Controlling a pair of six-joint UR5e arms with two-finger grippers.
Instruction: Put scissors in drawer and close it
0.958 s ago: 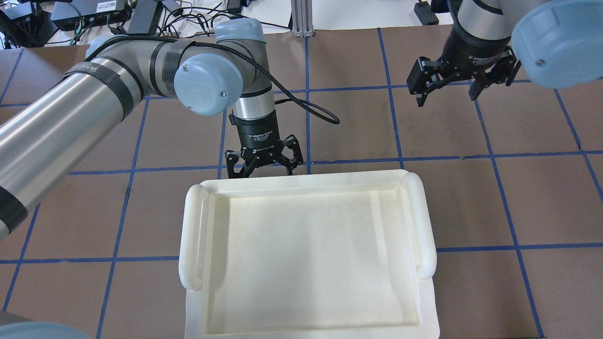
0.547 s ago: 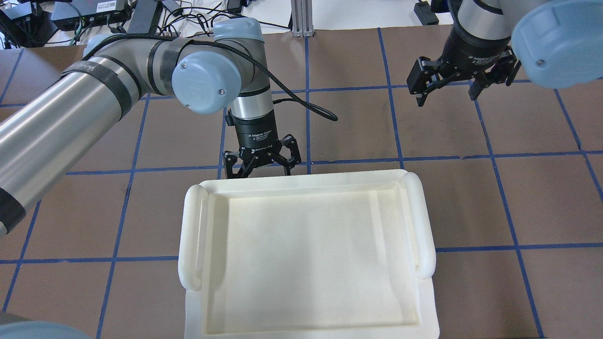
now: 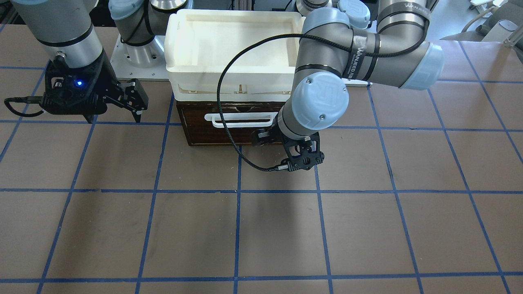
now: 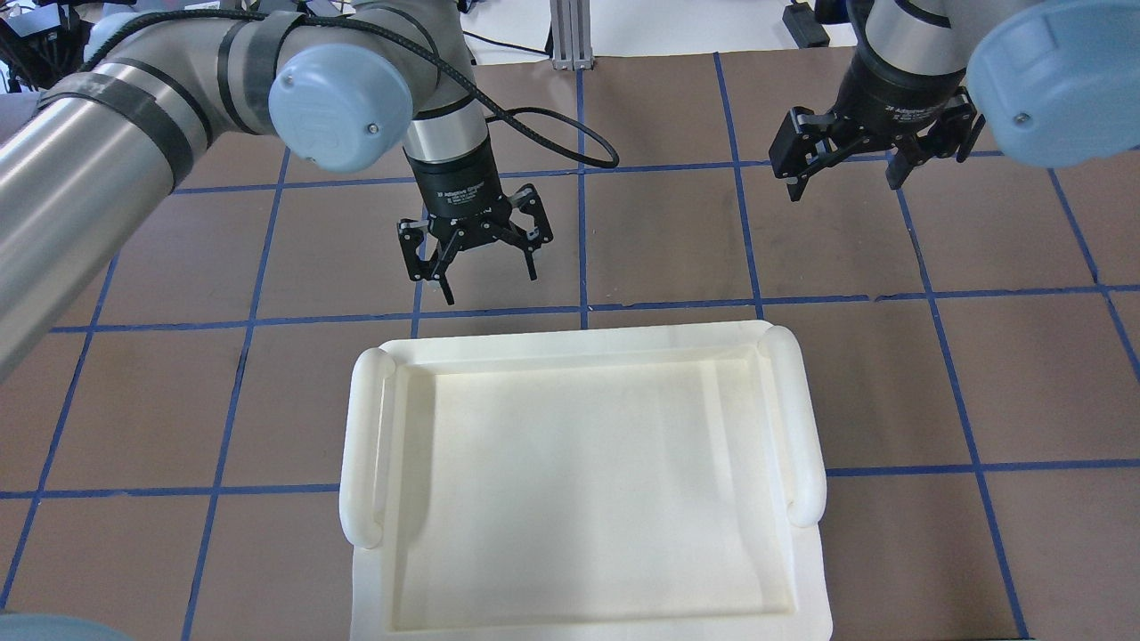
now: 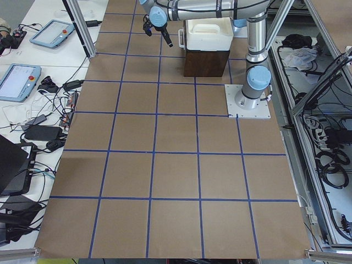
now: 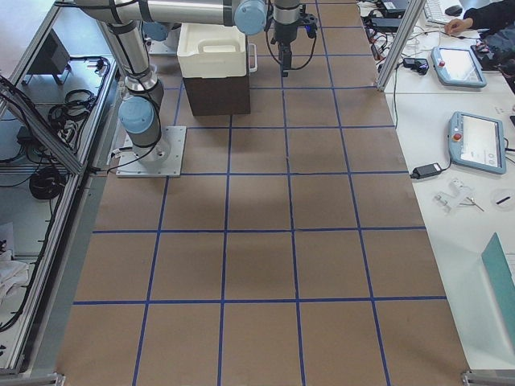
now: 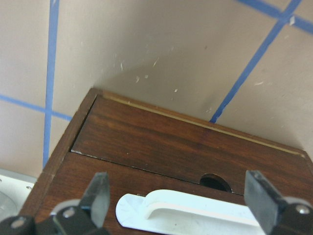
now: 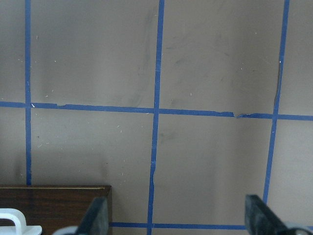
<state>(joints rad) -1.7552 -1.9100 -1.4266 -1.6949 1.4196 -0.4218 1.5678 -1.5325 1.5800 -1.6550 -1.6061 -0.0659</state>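
Scissors show in no view, so you can only judge that they lie inside the drawer (image 3: 204,132). Its dark front looks flush and shut, and its handle (image 3: 241,119) is free. The left gripper (image 4: 490,285) hangs just before that front, jaws spread wide, holding nothing. The right gripper (image 4: 842,182), off to the drawer's side, is equally wide and empty. Little seems left for you.

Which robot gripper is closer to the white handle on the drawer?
Left. The left gripper hangs open just in front of the white handle of the drawer. The right gripper is off to the drawer's side, farther away.
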